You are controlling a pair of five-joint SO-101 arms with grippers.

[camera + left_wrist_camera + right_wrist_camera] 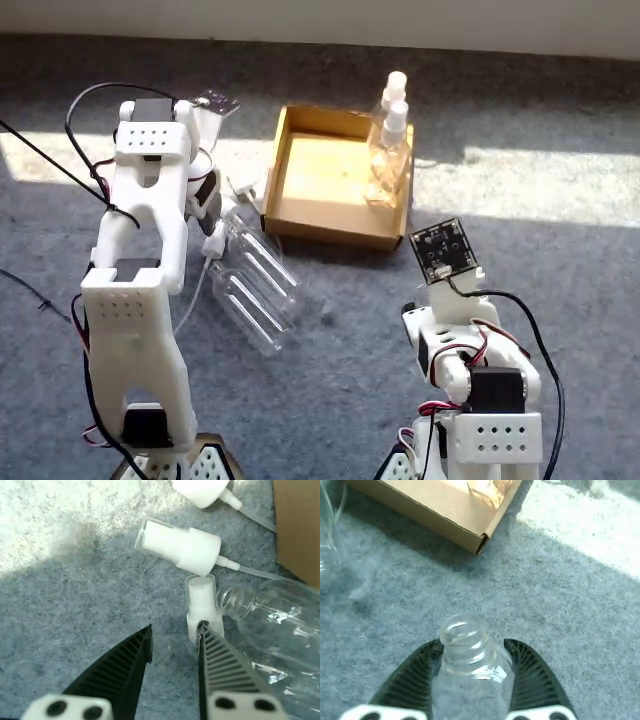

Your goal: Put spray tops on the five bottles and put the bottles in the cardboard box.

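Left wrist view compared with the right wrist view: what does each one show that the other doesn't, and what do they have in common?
Particular to the left wrist view: the left gripper, open, over loose white spray tops lying on the carpet, next to a lying bottle with no top on. Particular to the right wrist view: the right gripper shut on a held bottle whose neck is open. Both share the cardboard box and the grey carpet.
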